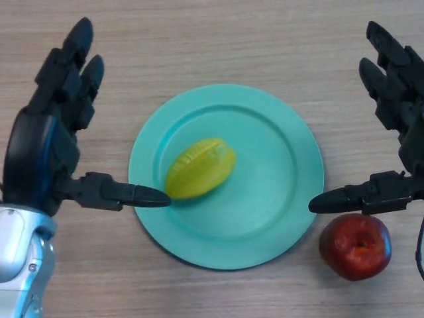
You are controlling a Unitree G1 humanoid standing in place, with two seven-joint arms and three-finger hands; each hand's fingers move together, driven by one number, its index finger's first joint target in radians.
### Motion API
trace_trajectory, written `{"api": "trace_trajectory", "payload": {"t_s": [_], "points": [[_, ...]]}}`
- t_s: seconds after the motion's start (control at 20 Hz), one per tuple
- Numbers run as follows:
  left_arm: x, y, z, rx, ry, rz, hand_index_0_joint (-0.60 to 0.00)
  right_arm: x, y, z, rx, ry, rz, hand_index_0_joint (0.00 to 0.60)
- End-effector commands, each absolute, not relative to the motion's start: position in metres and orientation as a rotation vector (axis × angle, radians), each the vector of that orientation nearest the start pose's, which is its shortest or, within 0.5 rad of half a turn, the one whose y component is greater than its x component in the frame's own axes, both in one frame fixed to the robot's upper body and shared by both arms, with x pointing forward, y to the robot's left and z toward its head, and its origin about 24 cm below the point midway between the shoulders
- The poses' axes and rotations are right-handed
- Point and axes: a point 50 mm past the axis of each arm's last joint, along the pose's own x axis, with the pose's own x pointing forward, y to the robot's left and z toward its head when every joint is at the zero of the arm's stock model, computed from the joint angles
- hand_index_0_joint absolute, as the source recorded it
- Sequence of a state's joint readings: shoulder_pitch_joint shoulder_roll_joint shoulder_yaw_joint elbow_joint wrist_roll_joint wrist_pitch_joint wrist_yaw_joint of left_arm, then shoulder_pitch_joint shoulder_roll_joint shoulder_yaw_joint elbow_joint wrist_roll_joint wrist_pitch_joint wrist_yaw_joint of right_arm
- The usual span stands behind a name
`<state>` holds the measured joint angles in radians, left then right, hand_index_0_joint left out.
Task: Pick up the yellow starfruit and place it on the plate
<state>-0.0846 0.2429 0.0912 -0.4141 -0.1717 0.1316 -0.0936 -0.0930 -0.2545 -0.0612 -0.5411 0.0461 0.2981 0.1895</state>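
On the teal plate [278,199], left of its centre, I see the yellow starfruit [200,168] lying. My left robot hand [50,142] is spread, thumb tip beside the fruit. My right robot hand [397,126] is spread too, above a red apple [355,246] on the desk [199,40].

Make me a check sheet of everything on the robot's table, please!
Surface: wooden table, light brown.
Job's things: yellow starfruit lies on the green plate, left of its middle.
Clutter: red apple on the table, beside the plate's lower right rim.
Hands: left hand open, fingers straight, thumb tip at the plate's left rim near the starfruit; right hand open, thumb above the apple, holding nothing.
Cables: thin black cable at the far right edge of the view, near the apple.
Surroundings: nothing seen beyond the table.
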Motion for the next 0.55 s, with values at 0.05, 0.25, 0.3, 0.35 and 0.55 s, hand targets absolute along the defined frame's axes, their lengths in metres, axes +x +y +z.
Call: {"api": "trace_trajectory", "payload": {"t_s": [0.05,0.25,0.3,0.35,0.55], "points": [[0.240,0.197,0.190,0.201,-0.590,-0.038,0.000,0.237,-0.168,0.188,-0.223,-0.489,0.213,0.000],[0.243,0.196,0.188,0.249,-0.607,-0.011,0.000,0.242,-0.166,0.185,-0.191,-0.474,0.238,0.000],[0.244,0.195,0.188,0.262,-0.613,-0.008,0.000,0.242,-0.165,0.186,-0.188,-0.473,0.238,0.000],[0.244,0.196,0.189,0.276,-0.629,-0.003,0.000,0.242,-0.164,0.185,-0.189,-0.469,0.240,0.000],[0.248,0.200,0.189,0.295,-0.622,0.018,0.000,0.244,-0.166,0.177,-0.199,-0.429,0.239,0.000]]}}
